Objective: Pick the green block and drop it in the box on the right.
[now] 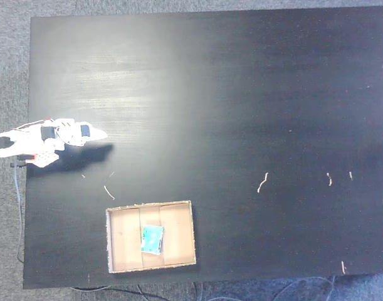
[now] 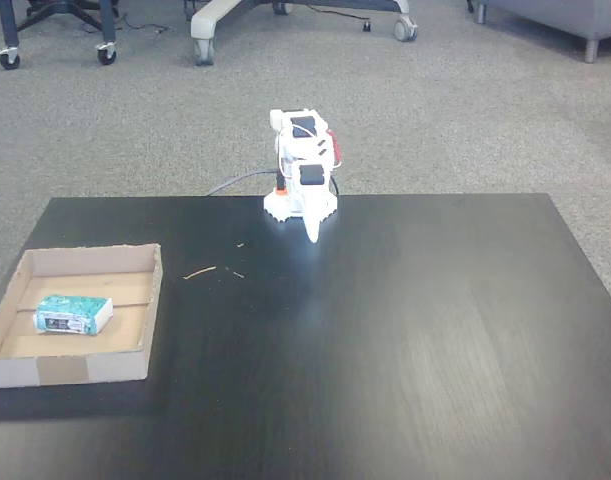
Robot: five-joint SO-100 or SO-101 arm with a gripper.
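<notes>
The green block [image 1: 152,239] [image 2: 74,314] lies flat on the floor of the box [image 1: 119,235] [image 2: 85,262], a shallow tan cardboard tray near the table's front edge in a fixed view and at the left in the other. My white arm is folded at the table's edge, far from the box. Its gripper [image 1: 102,134] [image 2: 312,235] points along the table with the fingers together and nothing between them.
The black table [image 1: 254,100] [image 2: 405,330] carries a few thin pale scraps [image 1: 262,182] [image 2: 200,272]. Grey carpet surrounds it, with chair wheels [image 2: 105,52] and furniture legs at the far side. A cable [image 1: 18,207] hangs by the arm's base.
</notes>
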